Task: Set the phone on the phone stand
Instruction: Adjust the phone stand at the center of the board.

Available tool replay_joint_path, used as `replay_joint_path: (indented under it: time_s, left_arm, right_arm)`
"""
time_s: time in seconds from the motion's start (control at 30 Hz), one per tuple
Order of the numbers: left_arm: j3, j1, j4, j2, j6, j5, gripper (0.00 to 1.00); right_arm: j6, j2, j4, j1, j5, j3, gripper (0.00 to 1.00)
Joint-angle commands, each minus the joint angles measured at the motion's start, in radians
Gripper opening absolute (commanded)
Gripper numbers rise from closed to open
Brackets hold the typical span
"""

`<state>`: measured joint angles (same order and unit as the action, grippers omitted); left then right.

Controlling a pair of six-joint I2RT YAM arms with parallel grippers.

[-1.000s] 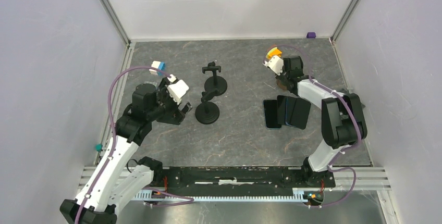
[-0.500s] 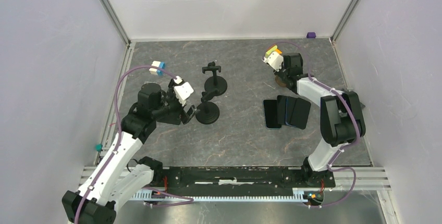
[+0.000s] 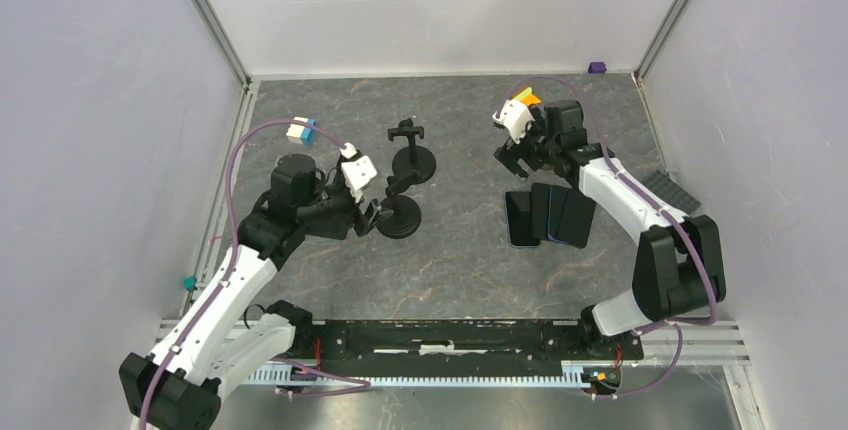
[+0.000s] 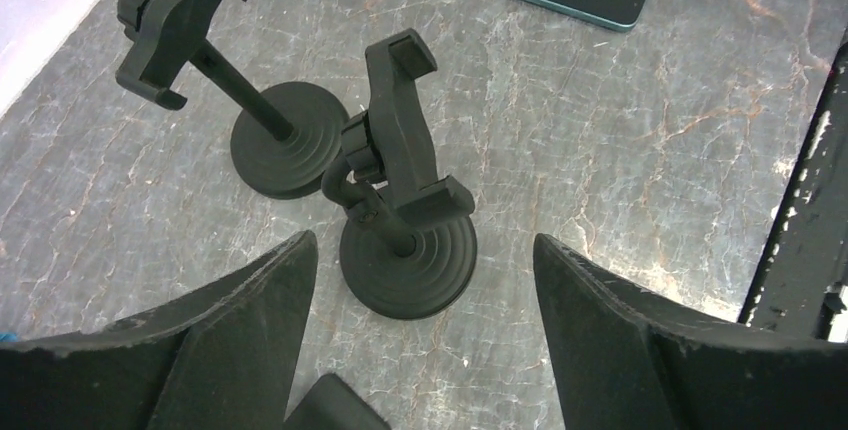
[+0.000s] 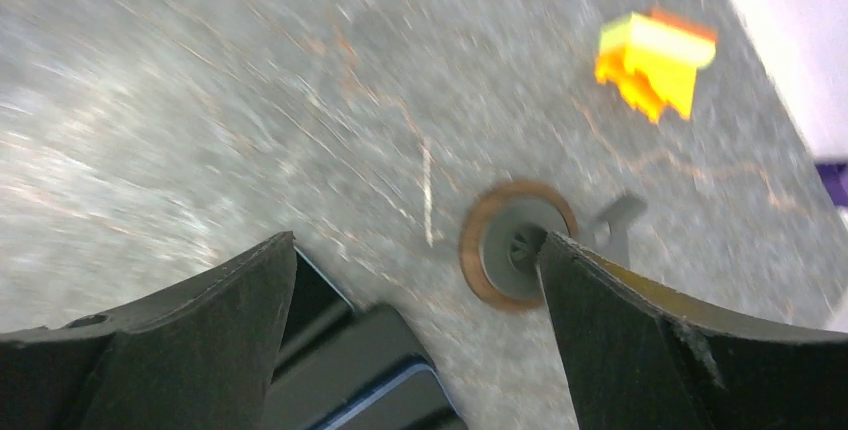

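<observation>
left gripper (image 4: 420, 250) open facing near phone stand (image 4: 400, 155); right gripper (image 5: 415, 242) open, empty; centre it across one phone (image 3: 518, 220), edge to edge

Grey veined stone-look tabletop (image 3: 470, 260). Carries: black round-based phone stand (image 3: 398, 215); second matching stand (image 3: 413, 160) just behind; overlapping dark flat phones (image 3: 550, 215) right; small purple block (image 3: 597, 67) far-right corner.

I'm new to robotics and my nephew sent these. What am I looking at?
Two robot arms are bolted at a table's near edge. One picture looks down from above; the other two come from wrist cameras, so the dark wedges are each gripper's own fingers. On the table stand the nearer phone stand and farther phone stand, plus overlapping phones. The left gripper is open, facing the nearer stand; the right gripper is open just past the phones. Neither holds anything.
</observation>
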<state>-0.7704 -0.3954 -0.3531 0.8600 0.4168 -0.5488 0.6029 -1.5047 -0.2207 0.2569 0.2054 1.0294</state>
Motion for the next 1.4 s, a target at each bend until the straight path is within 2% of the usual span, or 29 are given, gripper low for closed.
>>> replay_joint_path:
  time_s: [0.0,0.13,0.2,0.6,0.77,0.9,1.03,1.2,1.37]
  left_arm:
    - [-0.076,-0.024,-0.032,0.016,-0.046,-0.036,0.80]
    - [-0.121,-0.059,-0.068,0.057,-0.059,-0.023,0.65]
    - [-0.129,-0.066,-0.067,0.075,-0.076,-0.013,0.61]
    - [-0.074,-0.071,-0.013,0.061,-0.121,0.041,0.43]
    - [-0.053,-0.072,-0.003,0.066,-0.125,0.035,0.42]
    - [-0.038,-0.072,0.014,0.063,-0.133,0.047,0.52]
    - [-0.031,-0.072,0.033,0.057,-0.143,0.067,0.54]
    - [-0.025,-0.071,0.058,0.061,-0.155,0.074,0.53]
    - [-0.021,-0.072,0.085,0.079,-0.166,0.077,0.46]
  right_arm:
    - [-0.097,0.074,-0.058,0.047,0.310,0.105,0.96]
    - [-0.119,0.107,-0.046,0.132,0.469,0.136,0.94]
    - [-0.131,0.114,-0.021,0.177,0.508,0.144,0.93]
    - [-0.109,-0.008,-0.013,0.351,0.563,0.259,0.79]
    - [-0.114,-0.060,-0.008,0.390,0.567,0.282,0.75]
    - [-0.127,-0.090,0.004,0.405,0.577,0.292,0.71]
    - [-0.138,-0.113,0.004,0.413,0.589,0.312,0.66]
    - [-0.150,-0.128,0.003,0.414,0.600,0.323,0.57]
    - [-0.159,-0.132,0.004,0.415,0.609,0.324,0.47]
